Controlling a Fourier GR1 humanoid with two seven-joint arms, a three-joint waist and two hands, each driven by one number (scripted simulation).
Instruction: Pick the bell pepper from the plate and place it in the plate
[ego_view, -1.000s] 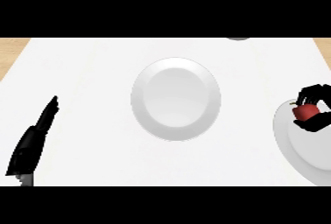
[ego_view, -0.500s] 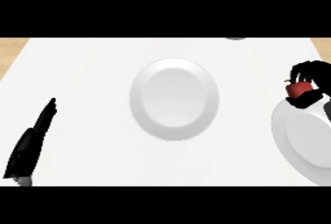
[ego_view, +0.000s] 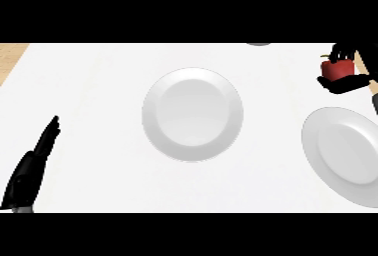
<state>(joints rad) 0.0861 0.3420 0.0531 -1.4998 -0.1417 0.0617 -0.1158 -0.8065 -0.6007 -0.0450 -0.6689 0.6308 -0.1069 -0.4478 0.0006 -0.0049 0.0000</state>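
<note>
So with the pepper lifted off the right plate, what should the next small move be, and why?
Probably carry it left toward the centre plate. The right hand is curled round the red pepper, which hangs beyond the right plate, well to the right of the centre plate, which shows nothing on it. The left hand rests open at the lower left.

The right hand (ego_view: 348, 75) curls around a red bell pepper (ego_view: 336, 70) above the white counter (ego_view: 96, 90), beyond the right plate (ego_view: 347, 155). The centre plate (ego_view: 193, 114) lies bare. The left hand (ego_view: 33, 167) rests open at lower left; a grey object (ego_view: 258, 44), too cropped to identify, sits at the far edge.
</note>
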